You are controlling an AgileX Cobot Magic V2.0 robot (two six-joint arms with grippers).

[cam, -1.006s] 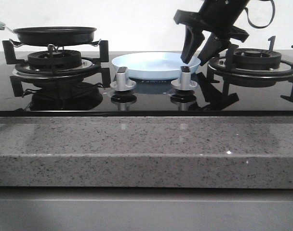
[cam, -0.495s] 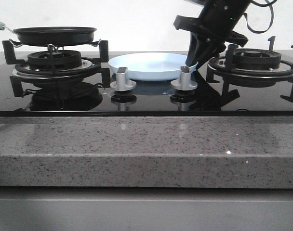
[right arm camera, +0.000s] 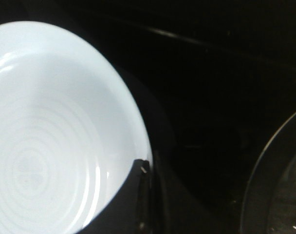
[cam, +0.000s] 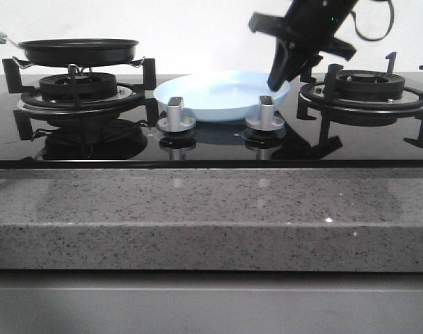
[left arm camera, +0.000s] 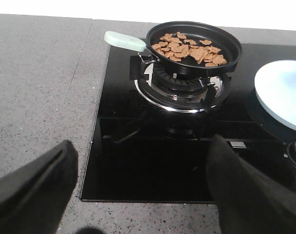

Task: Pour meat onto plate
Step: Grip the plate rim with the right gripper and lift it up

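Observation:
The pale-blue plate sits between the two burners with its right side lifted and tilted. My right gripper is shut on the plate's right rim. The meat, many small reddish-brown pieces, lies in the black frying pan on the left burner. The pan has a pale green handle. My left gripper is open and empty, held high in front of the hob's left part, well short of the pan. The plate's edge also shows in the left wrist view.
Two silver knobs stand in front of the plate. The right burner with black pan supports is empty. The black glass hob is set in a grey speckled counter.
My right gripper has closed on the plate's right rim and lifted it, so the plate now tilts up on the right. The pan and left arm have not moved.

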